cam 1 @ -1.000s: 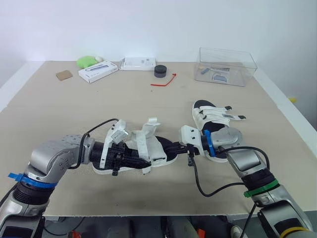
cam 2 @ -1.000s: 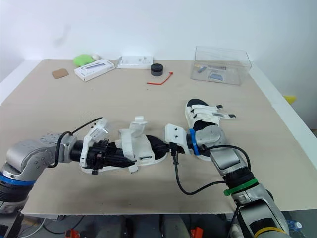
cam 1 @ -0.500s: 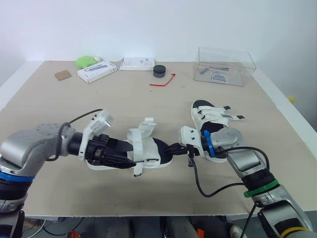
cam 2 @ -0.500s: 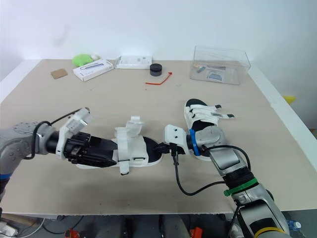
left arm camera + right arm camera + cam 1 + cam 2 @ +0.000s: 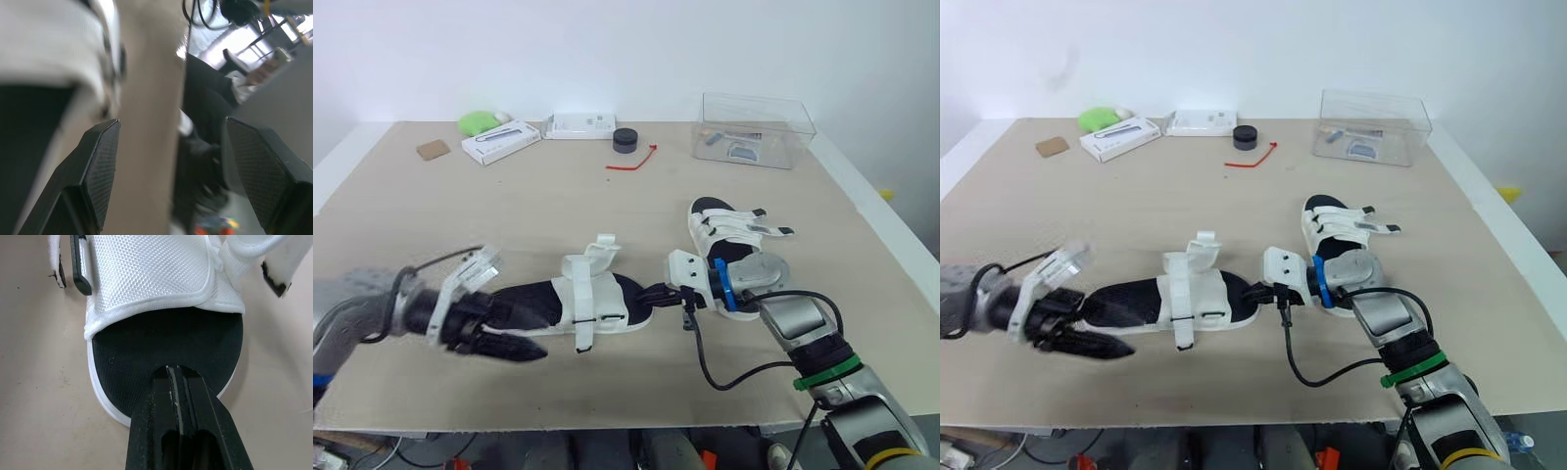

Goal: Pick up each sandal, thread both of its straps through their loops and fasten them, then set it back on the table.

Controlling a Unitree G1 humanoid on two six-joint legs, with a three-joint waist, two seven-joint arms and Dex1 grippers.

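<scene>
The right gripper (image 5: 174,373), black fingers pressed together, points at the black footbed of a white mesh sandal (image 5: 151,274) on the beige tabletop (image 5: 39,396), its straps (image 5: 276,259) unfastened.

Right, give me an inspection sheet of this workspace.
Surface: flat beige table.
Job's things: near sandal, straps loose; far sandal beside the right arm, strap ends sticking out.
Clutter: clear box, black puck, red tie, white boxes, green object, brown square.
Grippers: left gripper open, at the near sandal's left end; right gripper shut, tip over its footbed.
Cables: black cable looping from the right wrist.
Surroundings: white wall.
</scene>
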